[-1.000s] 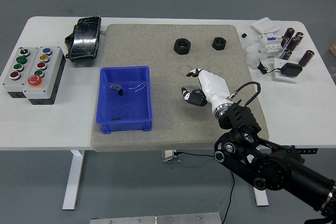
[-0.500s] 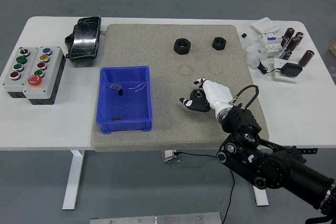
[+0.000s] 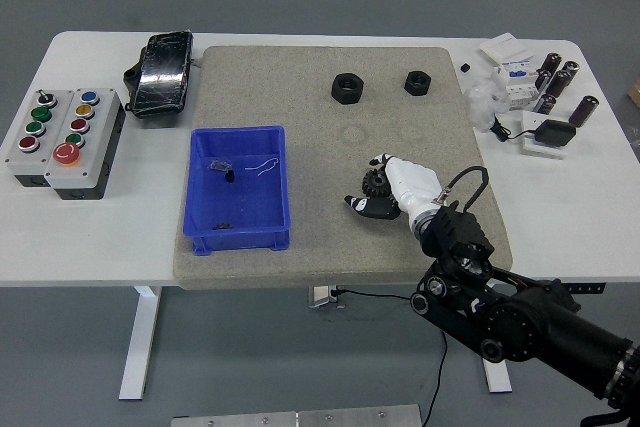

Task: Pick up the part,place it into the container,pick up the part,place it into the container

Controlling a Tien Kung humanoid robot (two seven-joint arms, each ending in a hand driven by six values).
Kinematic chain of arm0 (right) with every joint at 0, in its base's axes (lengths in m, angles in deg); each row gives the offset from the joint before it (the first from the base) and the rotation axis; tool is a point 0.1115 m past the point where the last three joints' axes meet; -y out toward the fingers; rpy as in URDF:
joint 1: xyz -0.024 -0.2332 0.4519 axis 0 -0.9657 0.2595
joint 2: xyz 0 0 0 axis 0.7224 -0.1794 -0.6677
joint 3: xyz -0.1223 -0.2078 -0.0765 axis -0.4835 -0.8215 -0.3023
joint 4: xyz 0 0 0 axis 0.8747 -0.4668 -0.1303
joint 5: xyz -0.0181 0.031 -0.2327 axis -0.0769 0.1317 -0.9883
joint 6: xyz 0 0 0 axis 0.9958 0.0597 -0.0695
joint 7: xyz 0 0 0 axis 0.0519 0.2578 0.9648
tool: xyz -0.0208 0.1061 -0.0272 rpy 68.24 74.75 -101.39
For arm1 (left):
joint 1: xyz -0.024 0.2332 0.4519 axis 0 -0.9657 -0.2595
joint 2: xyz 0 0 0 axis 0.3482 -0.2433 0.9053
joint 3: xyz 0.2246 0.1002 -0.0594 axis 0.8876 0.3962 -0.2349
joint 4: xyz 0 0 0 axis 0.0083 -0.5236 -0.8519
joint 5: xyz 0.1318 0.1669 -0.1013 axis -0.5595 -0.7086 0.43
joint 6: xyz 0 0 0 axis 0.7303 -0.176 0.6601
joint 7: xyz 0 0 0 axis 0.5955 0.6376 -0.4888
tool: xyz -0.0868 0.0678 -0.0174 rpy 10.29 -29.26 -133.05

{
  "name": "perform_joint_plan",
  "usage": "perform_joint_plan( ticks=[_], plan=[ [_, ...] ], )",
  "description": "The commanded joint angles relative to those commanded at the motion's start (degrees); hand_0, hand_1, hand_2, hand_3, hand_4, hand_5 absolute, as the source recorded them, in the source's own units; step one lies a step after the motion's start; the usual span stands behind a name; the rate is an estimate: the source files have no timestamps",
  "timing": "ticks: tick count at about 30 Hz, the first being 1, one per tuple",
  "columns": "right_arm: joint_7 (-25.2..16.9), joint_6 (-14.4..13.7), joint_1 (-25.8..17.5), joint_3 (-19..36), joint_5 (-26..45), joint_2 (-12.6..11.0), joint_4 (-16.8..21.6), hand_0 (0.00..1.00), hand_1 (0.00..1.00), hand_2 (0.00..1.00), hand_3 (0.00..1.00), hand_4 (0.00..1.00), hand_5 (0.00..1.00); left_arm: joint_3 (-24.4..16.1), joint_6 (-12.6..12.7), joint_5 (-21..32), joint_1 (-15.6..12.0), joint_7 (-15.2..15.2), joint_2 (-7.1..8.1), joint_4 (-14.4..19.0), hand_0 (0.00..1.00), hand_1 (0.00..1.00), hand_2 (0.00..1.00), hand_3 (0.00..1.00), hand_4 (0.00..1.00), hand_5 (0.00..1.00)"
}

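My right hand (image 3: 375, 192) reaches in from the lower right over the grey mat (image 3: 320, 67). Its white fingers (image 3: 361, 203) are curled around a small black toothed part (image 3: 378, 183) just above the mat. The blue container (image 3: 238, 187) stands on the mat's left side, about a hand's width left of my hand, with a few small bits inside. Two more black nut-like parts lie at the mat's far side, a larger one (image 3: 347, 88) and a smaller one (image 3: 416, 82). My left arm is out of view.
A grey button box (image 3: 63, 139) with coloured buttons stands at the table's left. A black wrapped object (image 3: 161, 72) lies at the far left of the mat. White boxes, dark cylinders (image 3: 556, 81) and a black adapter (image 3: 553, 132) crowd the far right corner.
My right hand has drawn back toward the near edge and its fingers have curled in around the black toothed part. The nuts and the container have not moved.
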Motion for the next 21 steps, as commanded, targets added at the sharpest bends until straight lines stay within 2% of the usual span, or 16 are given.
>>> perform_joint_plan(
  ticks=[5,6,16,21],
  plan=[
    [0.25,-0.48,-0.04,-0.57,-0.93,0.0,-0.27,0.453,0.62,0.59,0.625,0.359,0.024,0.07,0.0,0.05,0.07,0.08,0.03,0.0,0.663,0.629,0.572,0.614,0.688,0.346],
    [0.29,-0.54,-0.06,-0.64,-1.07,0.0,-0.31,0.448,0.595,0.546,0.516,0.391,0.002,0.06,0.01,0.04,0.07,0.09,0.04,0.0,0.663,0.629,0.572,0.615,0.688,0.347],
    [0.71,-1.09,-0.2,-1.08,-2.32,-0.01,-0.51,0.441,0.593,0.538,0.489,0.356,0.002,0.11,-0.01,0.02,0.06,0.16,0.08,0.0,0.663,0.629,0.572,0.615,0.687,0.346],
    [0.68,-2.07,-0.16,-0.45,-3.13,-0.3,0.8,0.437,0.588,0.535,0.477,0.354,0.002,0.07,0.01,0.0,0.08,0.15,0.05,0.0,0.663,0.629,0.572,0.615,0.687,0.346]
  ],
)
